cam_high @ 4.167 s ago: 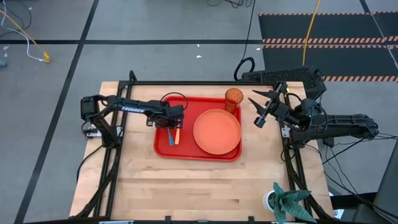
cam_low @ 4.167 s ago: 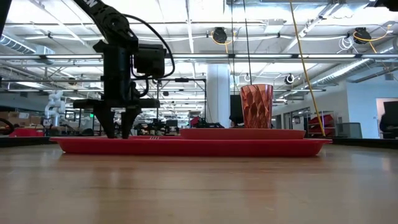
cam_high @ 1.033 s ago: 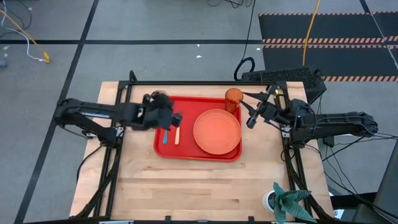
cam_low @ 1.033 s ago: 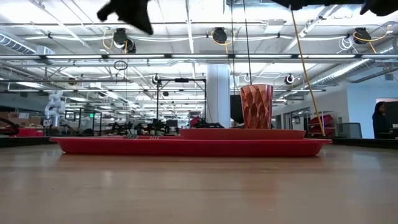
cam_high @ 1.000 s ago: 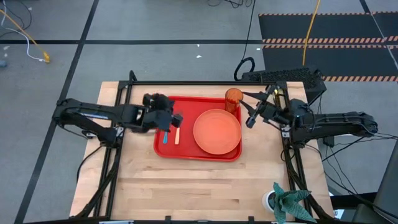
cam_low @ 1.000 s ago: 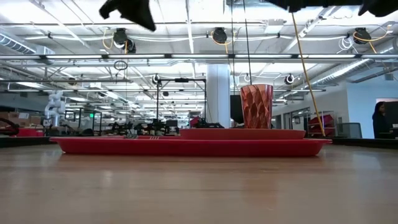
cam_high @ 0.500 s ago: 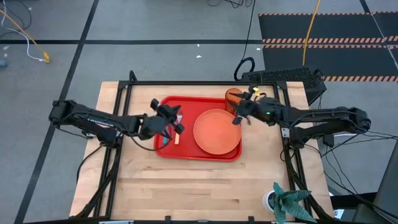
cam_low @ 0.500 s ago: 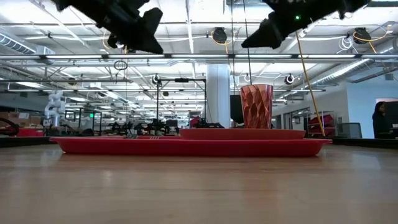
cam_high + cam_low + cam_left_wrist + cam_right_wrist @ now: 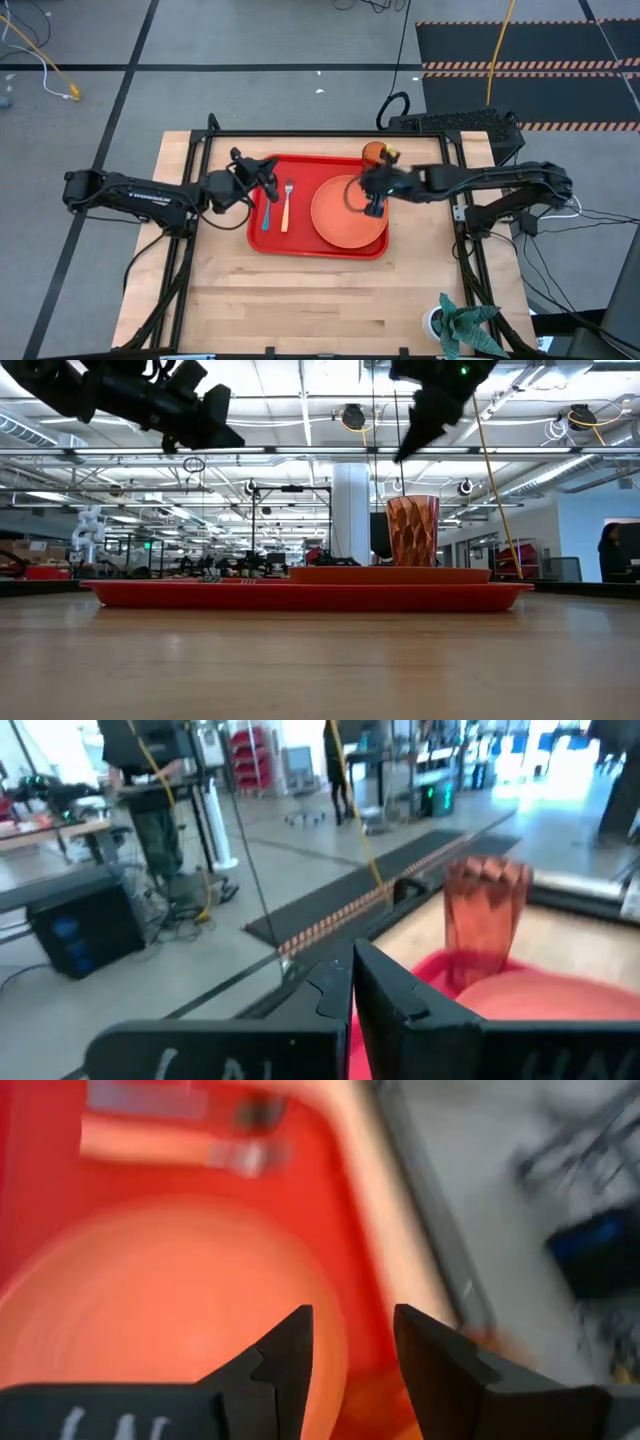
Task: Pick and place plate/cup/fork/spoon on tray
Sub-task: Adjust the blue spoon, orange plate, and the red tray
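The red tray (image 9: 262, 238) lies at the table's far middle. On it lie the orange plate (image 9: 340, 218), the orange-handled fork (image 9: 286, 207) and the blue-handled spoon (image 9: 267, 213); the amber cup (image 9: 373, 152) stands upright at its far right corner. My left gripper (image 9: 263, 176) hangs shut and empty above the tray's far left corner, well above it in the low view (image 9: 205, 420). My right gripper (image 9: 366, 197) hovers open above the plate's right part, fingers apart in its wrist view (image 9: 350, 1342), with nothing between them.
A black frame (image 9: 320, 133) runs along the table's far edge and down both sides. A green toy plant (image 9: 462, 322) sits at the near right corner. Bare wood (image 9: 320, 300) spreads between the tray and the near edge.
My right gripper has swung from the table's right side toward the left, past the cup, and now hangs over the plate with its fingers tipped down. My left gripper has drawn back a little toward the tray's far left corner. Fork and spoon lie still on the tray.
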`<state>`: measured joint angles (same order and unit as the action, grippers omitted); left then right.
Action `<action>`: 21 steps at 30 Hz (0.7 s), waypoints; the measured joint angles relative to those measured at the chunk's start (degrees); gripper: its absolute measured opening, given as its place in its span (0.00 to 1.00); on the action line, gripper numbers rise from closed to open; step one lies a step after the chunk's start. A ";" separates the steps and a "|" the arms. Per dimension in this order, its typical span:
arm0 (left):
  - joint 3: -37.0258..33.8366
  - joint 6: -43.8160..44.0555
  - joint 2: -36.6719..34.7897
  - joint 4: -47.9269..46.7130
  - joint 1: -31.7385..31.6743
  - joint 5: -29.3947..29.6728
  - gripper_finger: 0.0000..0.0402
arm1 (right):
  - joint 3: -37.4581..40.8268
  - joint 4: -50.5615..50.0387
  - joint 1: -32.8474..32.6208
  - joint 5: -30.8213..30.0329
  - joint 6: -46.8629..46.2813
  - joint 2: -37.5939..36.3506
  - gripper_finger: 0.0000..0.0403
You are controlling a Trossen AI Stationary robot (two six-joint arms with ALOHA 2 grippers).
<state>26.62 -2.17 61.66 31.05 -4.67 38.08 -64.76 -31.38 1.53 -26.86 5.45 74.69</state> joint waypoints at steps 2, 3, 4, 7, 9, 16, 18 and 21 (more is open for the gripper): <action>0.06 -1.62 -0.02 2.80 -1.03 -1.88 0.04 | -1.41 -7.74 -1.08 -0.09 -4.60 3.04 0.34; 0.06 -2.64 -0.02 4.17 -1.78 -3.92 0.04 | -2.01 -11.38 -1.63 -0.08 -6.87 4.50 0.34; 0.07 -3.70 -0.02 5.23 -2.77 -6.87 0.04 | -2.54 -15.17 -2.11 -0.03 -9.19 5.79 0.34; 0.12 -3.70 -0.39 4.56 -7.05 -17.16 0.04 | -2.98 -22.90 -3.96 0.07 -15.58 8.99 0.34; 0.14 -0.54 -1.44 1.91 -10.72 -19.75 0.04 | -2.98 -25.87 -5.36 1.51 -19.14 10.37 0.34; 0.10 4.43 -1.71 -13.81 -22.41 -14.69 0.04 | -2.66 -30.50 -6.19 2.96 -24.52 11.08 0.34; 0.12 4.98 -1.57 -15.73 -25.32 -14.72 0.04 | -1.90 -30.17 -5.18 3.54 -24.56 11.04 0.34; 0.12 5.97 -1.53 -17.95 -29.48 -19.15 0.04 | 0.85 -28.87 -4.14 5.44 -23.62 11.04 0.34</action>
<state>26.74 3.79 60.13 13.10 -34.15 18.92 -63.92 -60.25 -2.60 -21.43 -18.17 85.73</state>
